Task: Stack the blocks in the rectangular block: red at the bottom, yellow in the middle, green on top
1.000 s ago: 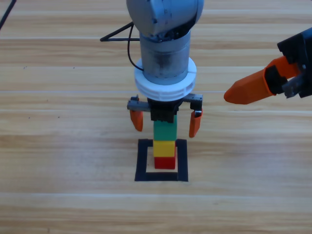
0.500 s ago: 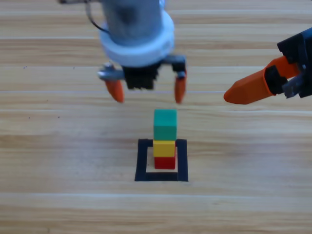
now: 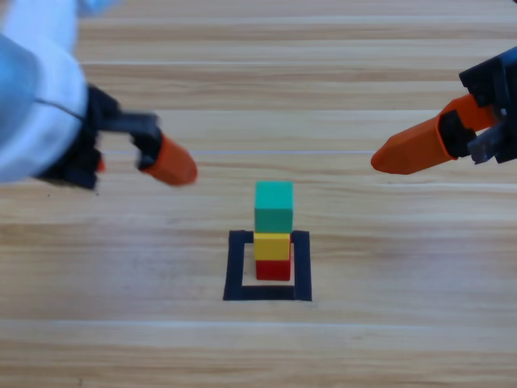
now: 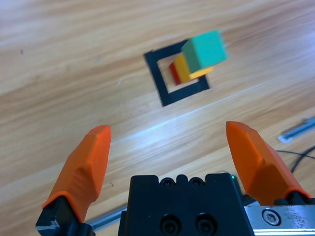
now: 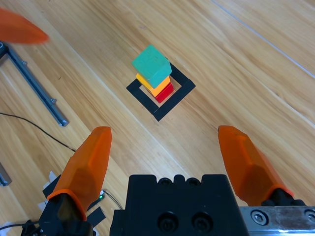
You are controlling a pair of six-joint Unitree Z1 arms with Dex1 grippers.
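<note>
Inside the dark tape square (image 3: 235,267) stands a stack of three cubes: red (image 3: 274,270) at the bottom, yellow (image 3: 273,246) on it, and teal-green (image 3: 274,206) on top. Nothing touches the stack. My left gripper (image 3: 141,166) hangs off to its upper left, open and empty; the left wrist view shows the wide jaws (image 4: 170,129) and the green cube (image 4: 204,49) far ahead. My right gripper (image 3: 388,158) waits at the right edge, open and empty (image 5: 165,132), looking down on the stack (image 5: 151,65).
Bare wooden table lies all round the tape square. In the right wrist view a metal rod (image 5: 34,83) and a thin black cable (image 5: 34,132) lie to the left, away from the stack. Another rod end (image 4: 295,130) shows in the left wrist view.
My left gripper, open around the green cube a second ago, rose off the stack and swung away to the left. The stack stayed standing. The right arm has not moved.
</note>
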